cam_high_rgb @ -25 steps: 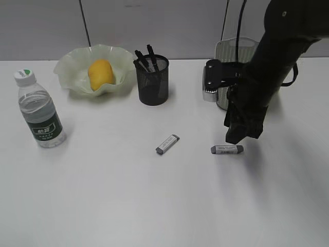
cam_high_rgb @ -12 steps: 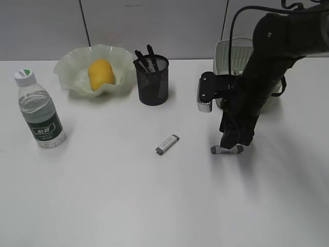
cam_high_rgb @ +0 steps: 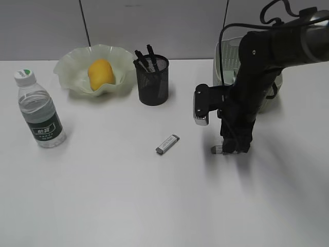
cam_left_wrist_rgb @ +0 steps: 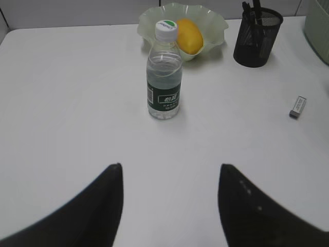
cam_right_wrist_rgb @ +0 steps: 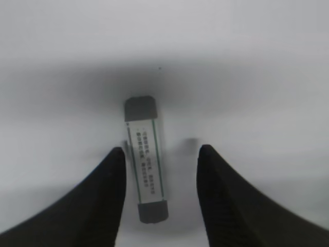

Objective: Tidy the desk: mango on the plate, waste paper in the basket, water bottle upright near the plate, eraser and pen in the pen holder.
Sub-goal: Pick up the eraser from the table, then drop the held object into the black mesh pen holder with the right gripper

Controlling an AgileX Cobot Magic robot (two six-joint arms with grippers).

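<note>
Right gripper (cam_right_wrist_rgb: pixel 159 200) is down low over an eraser (cam_right_wrist_rgb: pixel 145 157), jaws spread apart with the eraser lying lengthwise in the gap between them, nearer the left-hand finger. Not pinched yet as far as I can tell, there's still daylight on both sides. In the exterior view that same eraser is right of centre, mostly hidden under the arm.

Left gripper (cam_left_wrist_rgb: pixel 169 206) sits at the bottom of its wrist view, jaws wide, holding nothing, just hanging above bare desk (cam_high_rgb: pixel 103 206).

Progress-wise I'd say it's well past halfway. The mango (cam_high_rgb: pixel 101 73) is in the plate (cam_high_rgb: pixel 67 67) at upper left. The water bottle (cam_high_rgb: pixel 39 110) stands upright at far left, fairly near the plate, so that looks done. The pen holder (cam_high_rgb: pixel 153 80) at upper centre has dark pens poking out. Can't see any waste paper on the desk; the basket (cam_high_rgb: pixel 226 56) at upper right is half blocked by the arm, so can't confirm what's in it.

Still left: the erasers.

Count: two erasers (second eraser (cam_high_rgb: pixel 167 144) is at centre), one mango, one plate, one bottle, one holder, one basket. Pens, at least two, hard to tell.
</note>
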